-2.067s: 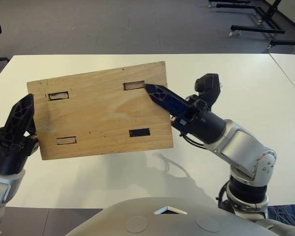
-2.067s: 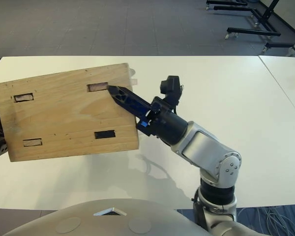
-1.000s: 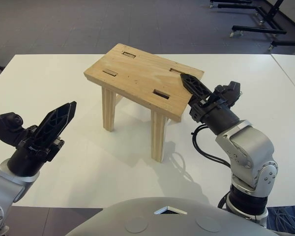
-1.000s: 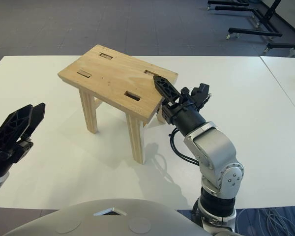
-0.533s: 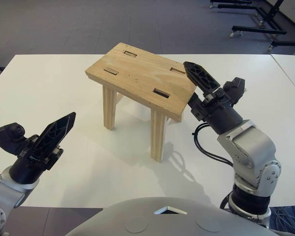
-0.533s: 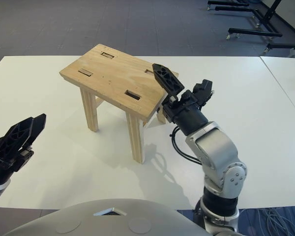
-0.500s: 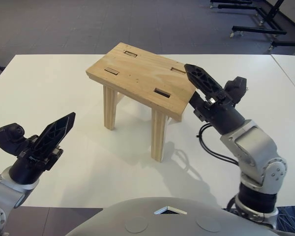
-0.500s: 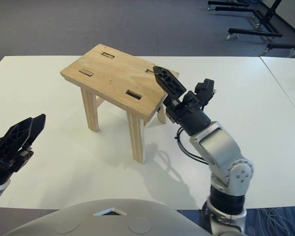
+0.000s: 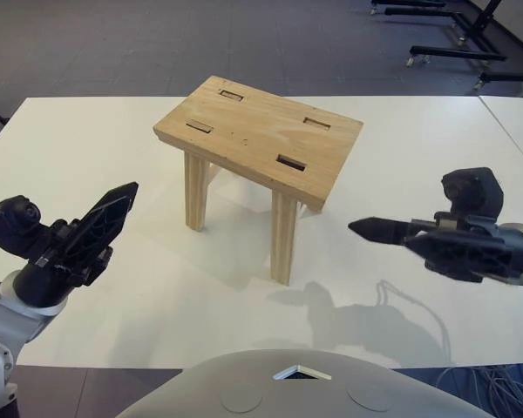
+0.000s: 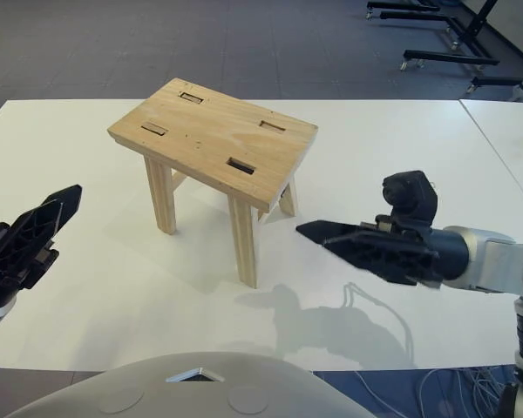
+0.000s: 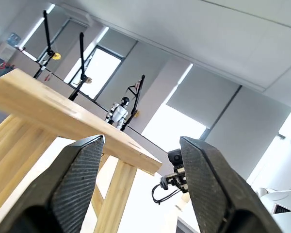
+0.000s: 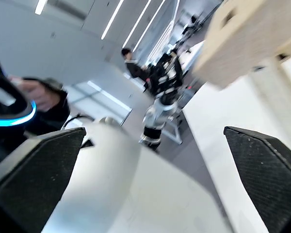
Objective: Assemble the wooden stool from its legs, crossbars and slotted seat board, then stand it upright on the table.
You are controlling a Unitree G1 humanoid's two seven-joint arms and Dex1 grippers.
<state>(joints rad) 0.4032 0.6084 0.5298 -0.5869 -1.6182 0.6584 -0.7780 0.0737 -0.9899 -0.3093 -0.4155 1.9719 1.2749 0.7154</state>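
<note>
- The wooden stool [image 9: 257,139] stands upright on its legs on the white table [image 9: 87,148], near the middle and toward the far side. Its slotted seat board [image 10: 213,131] is on top, and four slots show in it.
- Neither gripper touches the stool.
- The left arm comes up from the near left corner. The left gripper [image 9: 122,196] is angled upward and points toward the stool's near left leg [image 9: 194,192], well apart from it.
- In the left wrist view its two fingers [image 11: 80,184] stand spread with a plain gap between them and hold nothing.
- The right arm reaches in from the right edge with its forearm nearly level above the table. The right gripper [image 9: 375,231] points left toward the stool's front leg [image 9: 283,235], short of touching it.
- In the right wrist view its fingers [image 12: 39,170] are set wide apart, with nothing between them.
</note>
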